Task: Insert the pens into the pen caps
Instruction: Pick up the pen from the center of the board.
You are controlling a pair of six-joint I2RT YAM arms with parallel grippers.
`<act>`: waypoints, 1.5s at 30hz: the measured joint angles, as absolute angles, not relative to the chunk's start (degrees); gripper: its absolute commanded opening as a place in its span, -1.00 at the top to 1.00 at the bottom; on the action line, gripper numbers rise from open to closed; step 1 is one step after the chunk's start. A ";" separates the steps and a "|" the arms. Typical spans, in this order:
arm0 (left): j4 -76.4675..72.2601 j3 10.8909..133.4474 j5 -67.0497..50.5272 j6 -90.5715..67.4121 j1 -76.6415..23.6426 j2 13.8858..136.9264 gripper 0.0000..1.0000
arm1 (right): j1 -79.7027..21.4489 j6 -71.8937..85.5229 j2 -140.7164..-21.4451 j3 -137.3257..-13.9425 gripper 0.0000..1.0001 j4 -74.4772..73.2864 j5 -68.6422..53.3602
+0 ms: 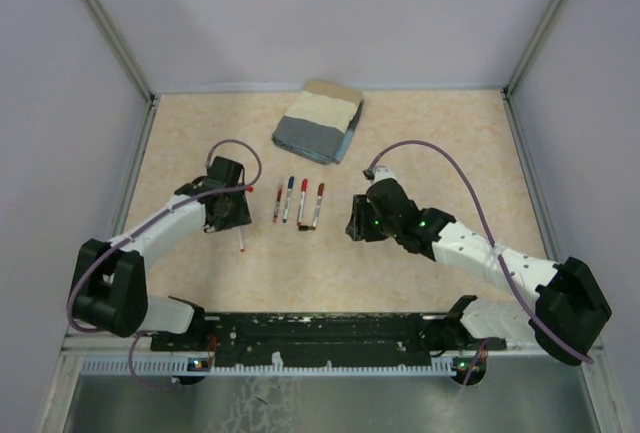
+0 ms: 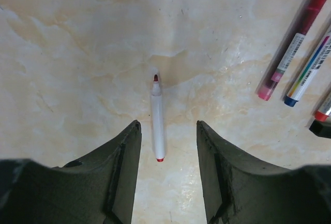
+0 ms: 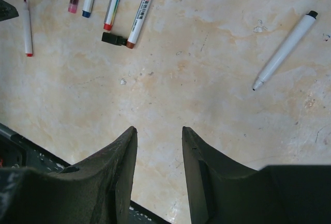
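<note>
Here our left gripper (image 2: 168,124) stands with its jaws apart, closed on nothing. The uncapped red pen (image 2: 157,115) lies flat on the table (image 2: 77,53) in the gap between the two fingers. In the wrist view it sits nearer the left-hand finger, but bare table shows on either side, so it touches neither. Its barrel runs lengthwise along the gap, red nib pointing away from the palm and red tail end toward it. We judge it light, stiff and smooth, a thin round plastic barrel that may roll or slip if pinched off-centre. We would therefore take it across the middle of the white barrel, leaving the nib end free to enter a cap. Our right gripper (image 3: 159,131) likewise stands with jaws apart over bare table, holding nothing. A second uncapped pen (image 3: 284,48) with a black end lies well ahead and to the right in its wrist view. Further out, four more pens (image 1: 298,201) lie in a row between the arms, with a loose black cap (image 3: 114,39) right at the end of one of them.
</note>
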State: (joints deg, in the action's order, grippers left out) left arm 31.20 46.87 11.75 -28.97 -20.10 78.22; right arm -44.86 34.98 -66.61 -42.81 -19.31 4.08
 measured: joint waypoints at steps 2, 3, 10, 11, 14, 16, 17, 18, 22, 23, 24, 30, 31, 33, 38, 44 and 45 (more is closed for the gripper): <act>31.79 46.89 11.53 -29.43 -20.12 79.20 -0.06 | -44.86 34.98 -66.83 -42.81 0.20 -19.31 3.77; 32.14 46.89 11.49 -29.67 -20.12 79.94 -0.06 | -44.86 34.96 -66.85 -42.81 0.20 -19.31 3.66; 33.54 46.87 11.55 -30.46 -20.10 84.03 0.12 | -44.86 34.96 -66.85 -42.81 0.20 -19.29 3.33; 33.50 46.85 11.51 -30.50 -20.10 84.20 0.16 | -44.86 34.98 -66.85 -42.81 0.20 -19.29 3.36; 33.19 46.54 11.25 -30.68 -20.10 84.86 0.27 | -44.86 34.98 -66.85 -42.81 0.20 -19.29 3.33; 32.88 46.22 10.94 -30.70 -20.10 85.49 0.32 | -44.86 34.98 -66.87 -42.81 0.19 -19.29 3.31; 32.77 46.13 10.90 -30.70 -20.08 85.86 0.34 | -44.86 34.98 -66.87 -42.81 0.20 -19.29 3.29; 32.69 46.15 10.87 -30.70 -20.08 85.86 0.37 | -44.86 34.96 -66.87 -42.83 0.20 -19.29 3.25; 32.49 46.15 10.85 -30.65 -19.70 85.93 0.65 | -44.86 34.96 -66.87 -42.83 0.20 -19.35 3.11; 32.40 46.15 10.81 -30.63 -19.59 85.95 0.71 | -44.86 34.96 -66.87 -42.83 0.19 -19.33 3.11; 32.27 46.15 10.66 -30.63 -19.49 85.95 0.74 | -44.86 34.96 -66.87 -42.83 0.19 -19.35 3.11; 31.44 46.15 9.04 -29.82 -19.44 85.91 0.82 | -44.86 34.96 -66.87 -42.85 0.20 -19.33 3.14; 31.20 46.15 8.62 -29.56 -19.42 85.80 0.82 | -44.86 34.96 -66.87 -42.87 0.19 -19.33 3.16; 30.87 46.15 7.46 -29.02 -19.33 85.45 0.82 | -44.86 34.96 -66.87 -42.87 0.19 -19.27 3.16; 29.15 46.17 0.84 -26.48 -19.35 79.35 0.82 | -44.86 35.11 -66.87 -42.87 0.13 -17.12 2.76; 21.23 48.05 -12.78 -26.50 -20.86 71.85 0.82 | -44.86 36.93 -67.13 -42.81 -0.12 -7.07 -1.45; 19.86 48.34 -14.28 -27.14 -21.56 71.66 0.82 | -44.86 37.43 -67.46 -42.78 -0.15 -4.62 -2.37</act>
State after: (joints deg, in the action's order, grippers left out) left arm 19.86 48.34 -14.28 -27.14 -21.56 71.66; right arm -44.86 37.43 -67.46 -42.78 -4.62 -2.37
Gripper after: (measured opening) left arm 0.109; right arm 0.531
